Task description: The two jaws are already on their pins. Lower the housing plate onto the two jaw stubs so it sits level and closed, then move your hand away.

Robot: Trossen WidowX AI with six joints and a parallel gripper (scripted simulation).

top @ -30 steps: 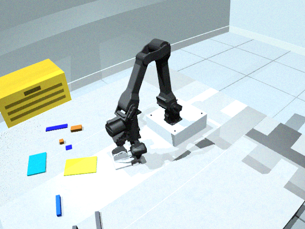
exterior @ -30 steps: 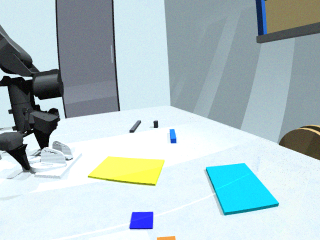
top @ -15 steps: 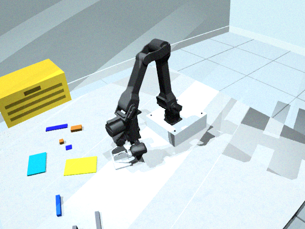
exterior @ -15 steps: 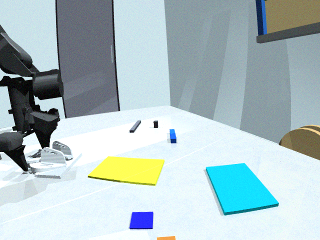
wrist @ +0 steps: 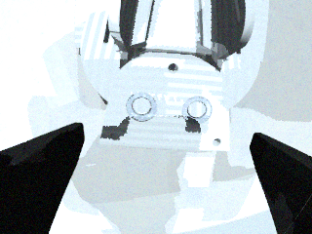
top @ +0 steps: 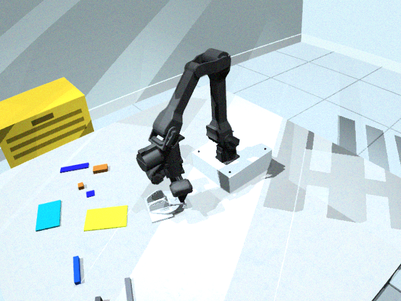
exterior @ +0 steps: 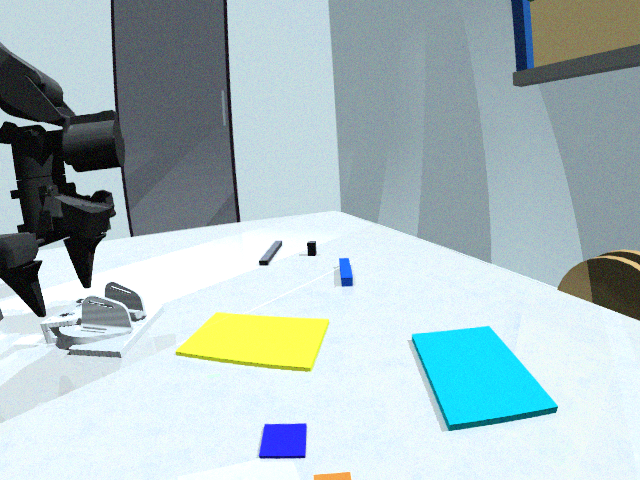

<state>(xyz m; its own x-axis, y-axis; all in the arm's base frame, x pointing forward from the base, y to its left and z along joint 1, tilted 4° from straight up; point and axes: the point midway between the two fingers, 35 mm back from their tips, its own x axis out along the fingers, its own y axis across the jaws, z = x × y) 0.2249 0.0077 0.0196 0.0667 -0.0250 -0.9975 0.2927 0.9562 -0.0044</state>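
Note:
The pale housing plate [exterior: 70, 315] [wrist: 156, 88] lies over the rear of the jaw pieces and looks roughly level. Two ring-edged round openings show on it in the wrist view; whether it is fully seated on the stubs cannot be told. The two jaws, with upright slotted walls [exterior: 105, 314] [exterior: 124, 298], extend forward from it above the white base [top: 161, 218] [exterior: 95, 353]. My gripper [exterior: 64, 299] [wrist: 171, 136] is open and empty. Its fingertips stand wide apart, one on each side of the plate, raised a little above it. In the top view the arm partly hides the plate.
A yellow slab [top: 106, 218] [exterior: 258, 341] lies beside the assembly, a cyan slab [top: 48, 215] [exterior: 480, 377] farther off. Blue bars [top: 74, 167] [top: 76, 269] and an orange block [top: 100, 168] lie around. The white box [top: 245, 168] is under the arm's base.

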